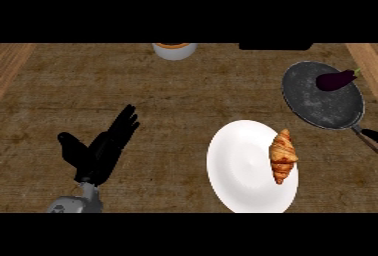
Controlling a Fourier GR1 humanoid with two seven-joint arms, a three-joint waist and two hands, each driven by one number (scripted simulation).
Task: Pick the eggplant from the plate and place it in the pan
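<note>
The small, dark purple eggplant [336, 80] with its green stem end lies inside the round dark grey speckled pan [317, 102], in the upper right of the frame. It sits in the pan's upper right part, close against the rim there. Its skin is glossy and nearly black in places. Its long axis runs on a slant, from lower left up to upper right, with the stem end pointing toward the upper right corner of the frame.

The pan's dark handle [367, 138] runs down and right and leaves the frame at the right edge. Just below and left of the pan, the round white plate [236, 165] lies in the lower middle right, near the pan's rim (whether the two touch cannot be told). A golden brown croissant [283, 156] lies on the plate's right side, standing lengthwise top to bottom.

The brown wooden counter [170, 100] is bare across the middle and left. A white cup with an orange top [174, 50] sits at the top edge, partly cut off.

The left black hand [100, 150] shows at the lower left, fingers straight and held together pointing up and right, thumb spread to the left, holding nothing. The right hand does not show.
</note>
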